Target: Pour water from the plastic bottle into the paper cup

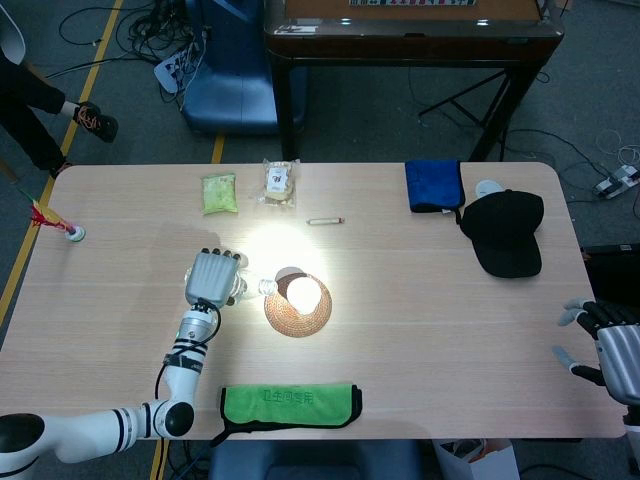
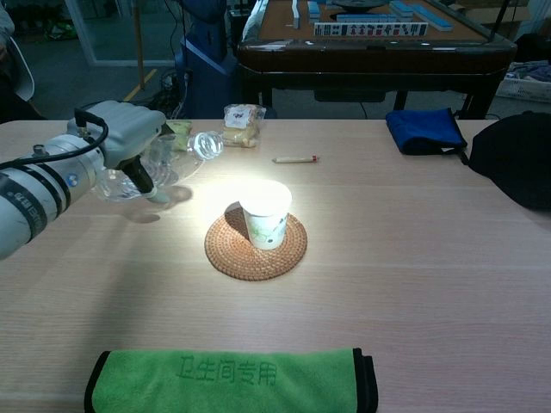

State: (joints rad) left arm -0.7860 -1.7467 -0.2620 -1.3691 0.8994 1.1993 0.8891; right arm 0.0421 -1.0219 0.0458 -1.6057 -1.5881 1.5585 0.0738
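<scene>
Gripping the bottle (image 2: 172, 159) in my left hand (image 2: 129, 142), I tip its mouth toward the cup (image 2: 265, 213); my right hand (image 1: 612, 345) seems open, fingers apart.

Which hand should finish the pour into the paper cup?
Left. The left hand holds the plastic bottle, tilted toward the paper cup. The right hand hovers empty at the table's right edge.

green cloth (image 2: 228, 379) near edge; black cap (image 1: 505, 232) right.
</scene>
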